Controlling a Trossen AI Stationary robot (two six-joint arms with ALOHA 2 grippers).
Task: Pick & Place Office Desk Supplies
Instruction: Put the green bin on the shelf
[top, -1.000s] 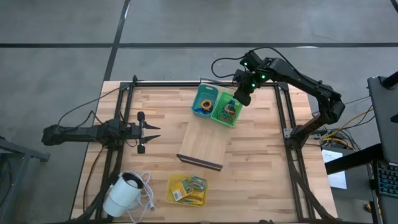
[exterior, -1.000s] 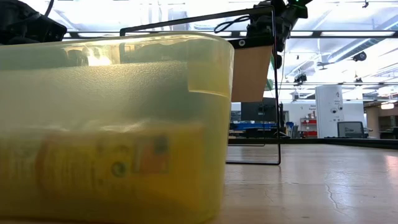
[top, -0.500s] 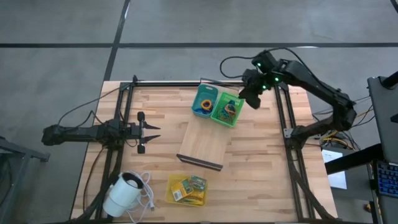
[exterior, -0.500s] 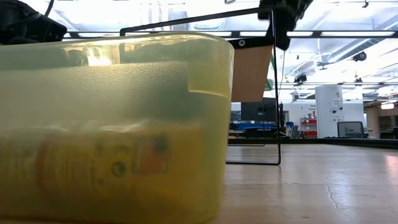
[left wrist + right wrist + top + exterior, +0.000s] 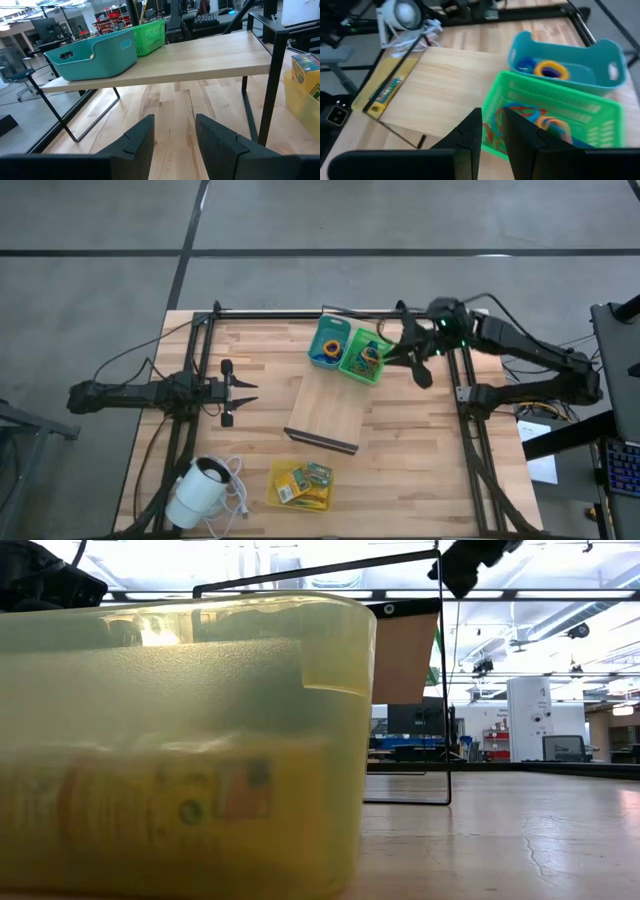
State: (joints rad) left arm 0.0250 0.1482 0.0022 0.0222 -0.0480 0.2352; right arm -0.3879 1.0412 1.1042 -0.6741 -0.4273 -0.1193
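On the raised pale wooden board [image 5: 335, 405] stand a green basket [image 5: 364, 357] of coloured rubber bands [image 5: 535, 117] and a teal bin [image 5: 329, 343] with orange and blue rings [image 5: 550, 70]. My right gripper [image 5: 405, 358] hangs in the air just right of the green basket. Its fingers [image 5: 492, 135] stand a narrow gap apart with nothing between them. My left gripper [image 5: 240, 392] waits low at the table's left, open and empty [image 5: 175, 140], pointing at the board. A yellow bin [image 5: 300, 485] of yellow-green packets rests on the table near the front edge.
A white round corded device [image 5: 198, 490] lies at the near left corner. Black metal frames [image 5: 460, 370] run along both sides of the table. The yellow bin [image 5: 180, 740] fills most of the low view. Bare tabletop shows right of the board [image 5: 420, 440].
My right gripper has drawn back from above the green basket toward the table's near edge and very slightly toward the right edge. It has risen slightly and turned as it went. The baskets and their contents have stayed where they were.
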